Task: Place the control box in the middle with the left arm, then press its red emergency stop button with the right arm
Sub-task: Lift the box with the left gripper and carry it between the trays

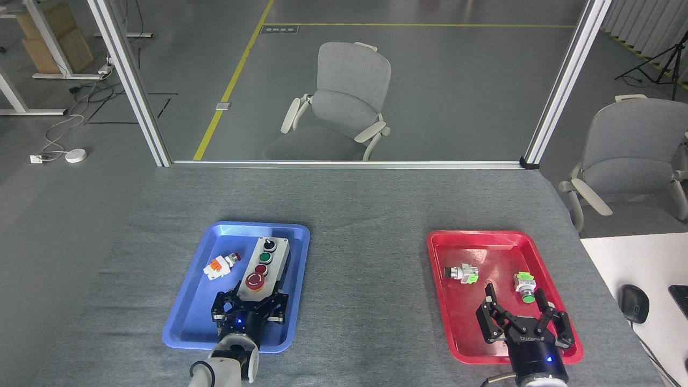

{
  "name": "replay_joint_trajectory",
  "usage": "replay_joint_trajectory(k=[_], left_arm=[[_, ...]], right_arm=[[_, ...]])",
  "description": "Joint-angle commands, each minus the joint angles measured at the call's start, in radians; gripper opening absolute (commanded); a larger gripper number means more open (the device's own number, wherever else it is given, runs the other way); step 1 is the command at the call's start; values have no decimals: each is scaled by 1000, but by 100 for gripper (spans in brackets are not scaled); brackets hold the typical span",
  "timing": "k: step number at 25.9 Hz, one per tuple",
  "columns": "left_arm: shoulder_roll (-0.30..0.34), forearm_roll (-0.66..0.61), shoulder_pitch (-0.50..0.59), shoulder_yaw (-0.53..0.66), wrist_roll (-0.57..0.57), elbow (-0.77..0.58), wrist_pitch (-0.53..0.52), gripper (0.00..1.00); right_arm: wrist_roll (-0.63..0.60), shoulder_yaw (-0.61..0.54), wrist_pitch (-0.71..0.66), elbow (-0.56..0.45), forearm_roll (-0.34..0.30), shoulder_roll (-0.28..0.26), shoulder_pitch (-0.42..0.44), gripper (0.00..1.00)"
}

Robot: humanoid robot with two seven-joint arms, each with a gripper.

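Slip risk: control box [265, 265] gripped only at near end by left pincer [248, 304], inside blue tray [185, 317]; lifted unevenly, far end could catch tray rim (right pincer [521, 315] spread, idle).

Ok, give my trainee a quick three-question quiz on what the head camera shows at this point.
1. True or false: the control box already lies on the bare felt between the trays.
2. Which loose part shares the blue tray with the box? A) green-tipped part B) red-tipped orange-white part C) black mouse
3. Fill in: the right tool hangs open above the ___ tray.

Key
1. False: it is in the blue tray, with the left tool around its near end, next to the red emergency stop button.
2. B
3. red
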Motion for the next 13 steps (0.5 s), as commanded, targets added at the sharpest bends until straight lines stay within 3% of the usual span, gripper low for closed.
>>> replay_joint_trajectory(k=[1, 2, 8, 13], left_arm=[[13, 25, 4, 1, -3, -10, -57, 9], [17, 34, 4, 1, 0, -15, -74, 0], [90, 267, 18, 4, 2, -150, -133, 0], [96, 287, 63, -5, -7, -300, -120, 0]], right_arm=[[-1, 5, 0, 3, 7, 1, 0, 99], [-1, 5, 0, 3, 7, 1, -2, 99], [-1, 6, 2, 3, 7, -2, 0, 99], [-1, 6, 6, 3, 9, -5, 0, 99]])
